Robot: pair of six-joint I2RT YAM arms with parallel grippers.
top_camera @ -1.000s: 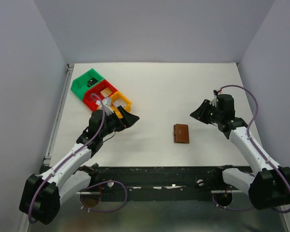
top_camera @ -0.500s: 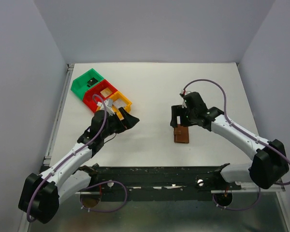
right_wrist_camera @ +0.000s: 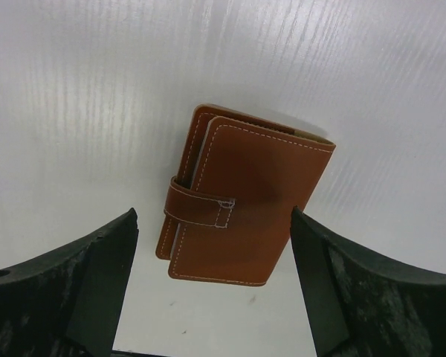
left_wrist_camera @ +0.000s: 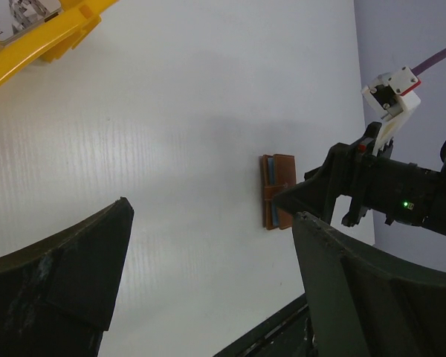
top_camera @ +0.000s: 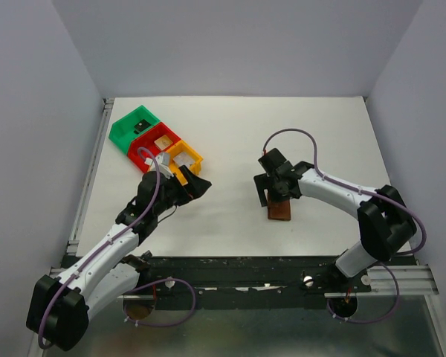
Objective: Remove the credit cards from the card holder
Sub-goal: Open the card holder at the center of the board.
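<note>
The card holder is a brown leather wallet lying shut on the white table, its tab fastened. It also shows in the right wrist view and in the left wrist view, where a grey-blue inner edge shows. No credit cards are visible; they are hidden. My right gripper is open and hovers just over the wallet's far end, jaws either side of it, touching nothing. My left gripper is open and empty, well to the left of the wallet.
Green, red and yellow plastic bins stand joined at the back left, just behind my left gripper; the yellow one shows in the left wrist view. Small pieces lie in them. Grey walls enclose the table.
My right arm has swung left from the right side of the table and come down over the wallet. The left arm has barely moved. The wallet has stayed in place.
</note>
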